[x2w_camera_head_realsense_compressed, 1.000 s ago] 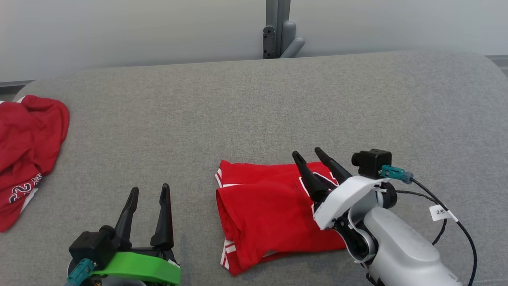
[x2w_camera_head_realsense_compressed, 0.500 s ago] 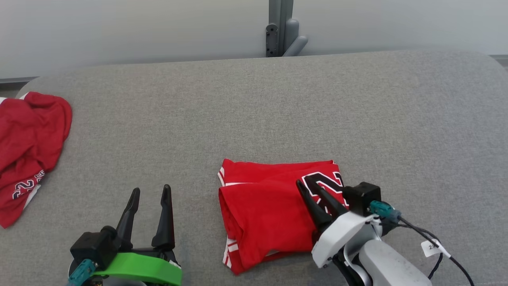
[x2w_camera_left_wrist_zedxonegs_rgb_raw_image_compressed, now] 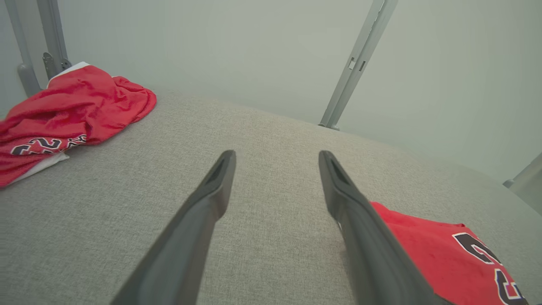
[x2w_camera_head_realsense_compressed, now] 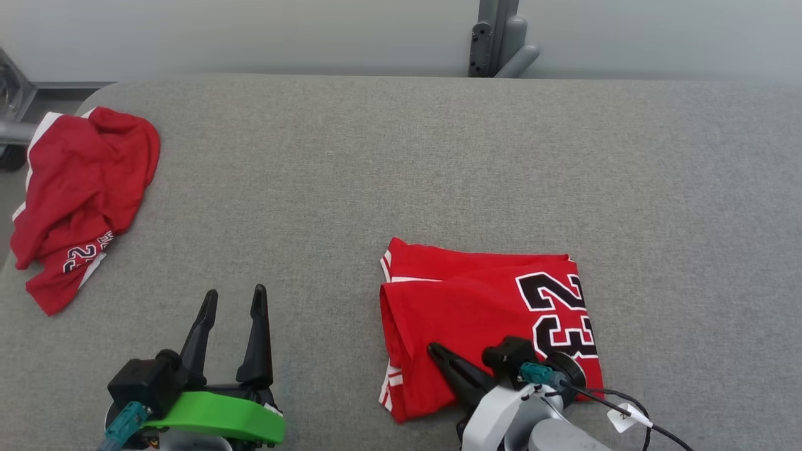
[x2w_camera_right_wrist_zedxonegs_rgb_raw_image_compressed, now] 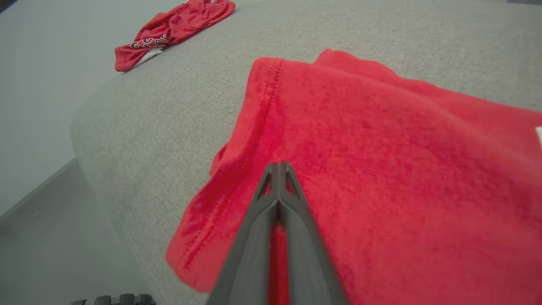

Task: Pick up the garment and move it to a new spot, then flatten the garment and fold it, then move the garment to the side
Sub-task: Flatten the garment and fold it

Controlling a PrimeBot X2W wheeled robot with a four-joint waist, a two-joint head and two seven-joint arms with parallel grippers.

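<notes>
The garment [x2w_camera_head_realsense_compressed: 476, 313] is a red jersey with a black-and-white "23", folded into a rough rectangle at the front centre-right of the grey padded table [x2w_camera_head_realsense_compressed: 401, 156]. My right gripper [x2w_camera_head_realsense_compressed: 433, 348] is shut, its two fingers pressed together and pointing over the garment's near-left part. In the right wrist view the right gripper [x2w_camera_right_wrist_zedxonegs_rgb_raw_image_compressed: 279, 166] tips meet above the red garment [x2w_camera_right_wrist_zedxonegs_rgb_raw_image_compressed: 381, 148], with no cloth visibly pinched. My left gripper [x2w_camera_head_realsense_compressed: 232, 293] stands open with nothing in it at the front left, well left of the garment. From the left wrist, the left gripper [x2w_camera_left_wrist_zedxonegs_rgb_raw_image_compressed: 275, 156] frames bare table, with the garment [x2w_camera_left_wrist_zedxonegs_rgb_raw_image_compressed: 436, 250] at lower right.
A second red jersey [x2w_camera_head_realsense_compressed: 81, 194] lies crumpled at the table's far left edge, also seen as a crumpled jersey [x2w_camera_left_wrist_zedxonegs_rgb_raw_image_compressed: 72, 110] from the left wrist and a small red jersey [x2w_camera_right_wrist_zedxonegs_rgb_raw_image_compressed: 169, 29] far off from the right wrist. A grey post [x2w_camera_head_realsense_compressed: 495, 37] stands behind the table.
My right gripper has shut and drawn back toward the near edge, uncovering the "23". The head camera has turned, shifting the whole picture. The left gripper has shifted slightly left.
</notes>
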